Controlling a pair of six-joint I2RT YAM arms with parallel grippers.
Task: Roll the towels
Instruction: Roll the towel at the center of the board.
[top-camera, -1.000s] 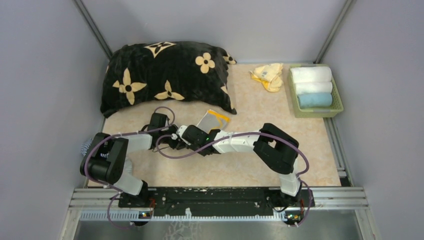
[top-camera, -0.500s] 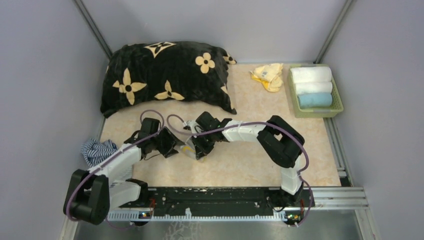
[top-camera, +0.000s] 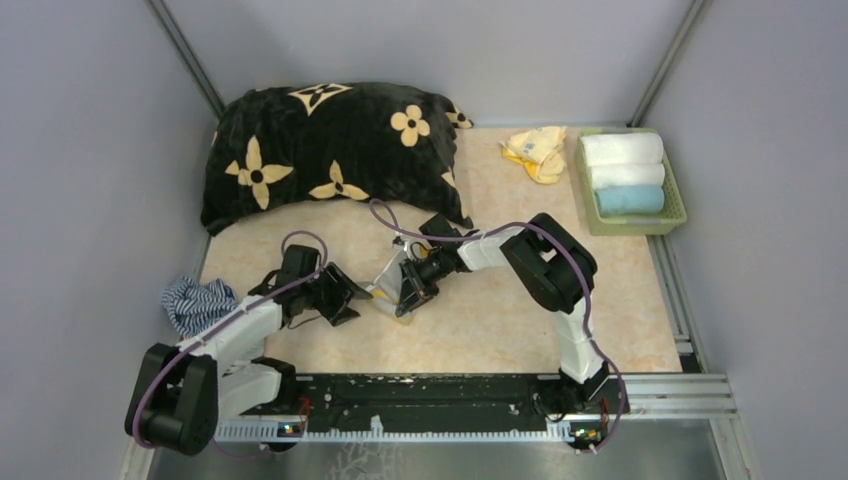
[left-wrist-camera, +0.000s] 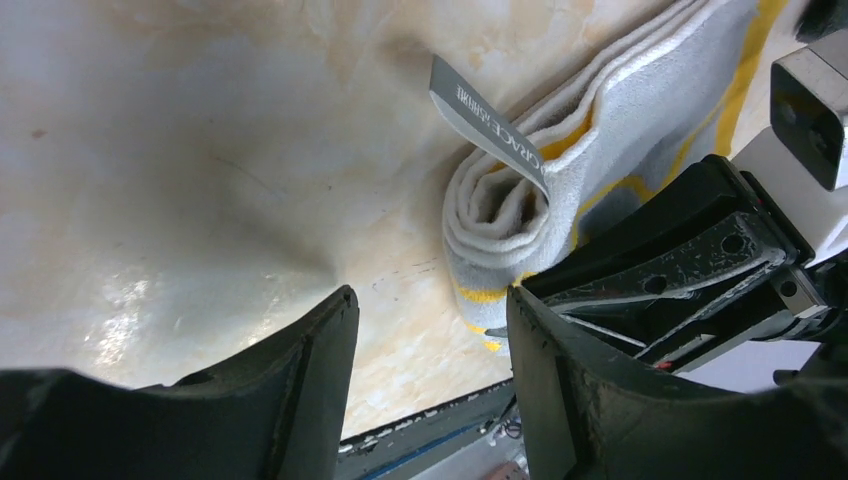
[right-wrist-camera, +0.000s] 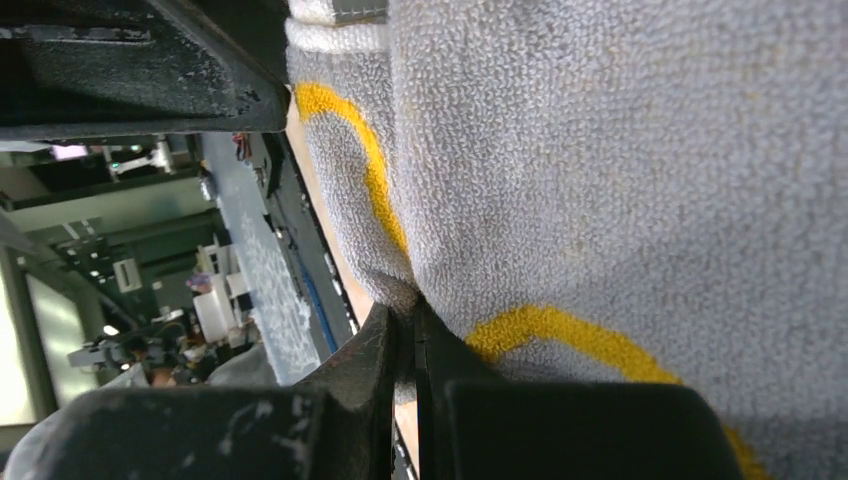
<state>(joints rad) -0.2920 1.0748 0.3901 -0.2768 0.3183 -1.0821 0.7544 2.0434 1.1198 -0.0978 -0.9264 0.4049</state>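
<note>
A grey towel with yellow lines (top-camera: 388, 283) lies mid-table, its near end curled into a loose roll (left-wrist-camera: 505, 200) with a grey label (left-wrist-camera: 487, 122) sticking out. My right gripper (top-camera: 407, 296) is shut on the towel's edge; the pinch shows in the right wrist view (right-wrist-camera: 405, 325), with the terry cloth (right-wrist-camera: 620, 150) filling the frame. My left gripper (top-camera: 343, 301) is open and empty just left of the roll, its jaws spread in the left wrist view (left-wrist-camera: 430, 335). The right gripper's black body (left-wrist-camera: 690, 255) presses against the roll's right side.
A black flowered pillow (top-camera: 330, 150) lies at the back left. A yellow cloth (top-camera: 537, 152) and a green basket (top-camera: 672, 195) holding three rolled towels are at the back right. A striped blue cloth (top-camera: 195, 302) sits at the left edge.
The towel lay flat near the pillow a second ago. My right gripper has drawn its edge toward the near side, curling it. My left arm swung back left and its gripper now sits beside the roll.
</note>
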